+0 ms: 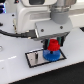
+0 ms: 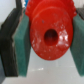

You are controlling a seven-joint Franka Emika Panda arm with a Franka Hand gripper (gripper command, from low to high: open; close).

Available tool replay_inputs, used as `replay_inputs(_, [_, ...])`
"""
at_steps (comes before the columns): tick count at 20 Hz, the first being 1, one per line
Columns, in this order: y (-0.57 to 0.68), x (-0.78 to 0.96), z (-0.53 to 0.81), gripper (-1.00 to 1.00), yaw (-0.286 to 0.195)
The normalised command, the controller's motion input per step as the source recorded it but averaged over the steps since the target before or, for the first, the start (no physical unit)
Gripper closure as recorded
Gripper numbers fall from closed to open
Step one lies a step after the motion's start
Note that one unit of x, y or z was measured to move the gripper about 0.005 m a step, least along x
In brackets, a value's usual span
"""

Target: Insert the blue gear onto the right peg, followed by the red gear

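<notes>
In the exterior view the red gear [image 1: 53, 47] is held between the fingers of my gripper [image 1: 53, 46], just above the blue gear [image 1: 51, 55]. The blue gear lies flat at the right end of the black-framed grey plate [image 1: 34, 58]. The right peg shows its dark tip between the gears. In the wrist view the red gear [image 2: 49, 35] fills the frame, its centre hole facing the camera, clamped between the teal finger pads [image 2: 21, 47]. My gripper [image 2: 49, 37] is shut on the red gear.
The plate's left-hand pin [image 1: 36, 58] stands as a thin dark mark on the grey plate. The white arm body [image 1: 42, 15] looms over the scene. A black cable [image 1: 12, 35] crosses the white table at the exterior view's left.
</notes>
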Motion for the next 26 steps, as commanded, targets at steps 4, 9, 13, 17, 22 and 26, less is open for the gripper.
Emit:
replay_inputs(4, [0.0,0.25,-0.19,1.0,0.0])
replay_inputs(9, [-0.02,0.15,-0.3,1.0,0.0])
replay_inputs(13, [0.03,0.03,0.04,-1.0,0.0])
replay_inputs(17, [0.12,0.01,0.44,-1.0,0.0])
replay_inputs(22, [0.01,-0.06,0.6,-1.0,0.0])
replay_inputs(26, [0.0,0.0,0.09,-1.0,0.0])
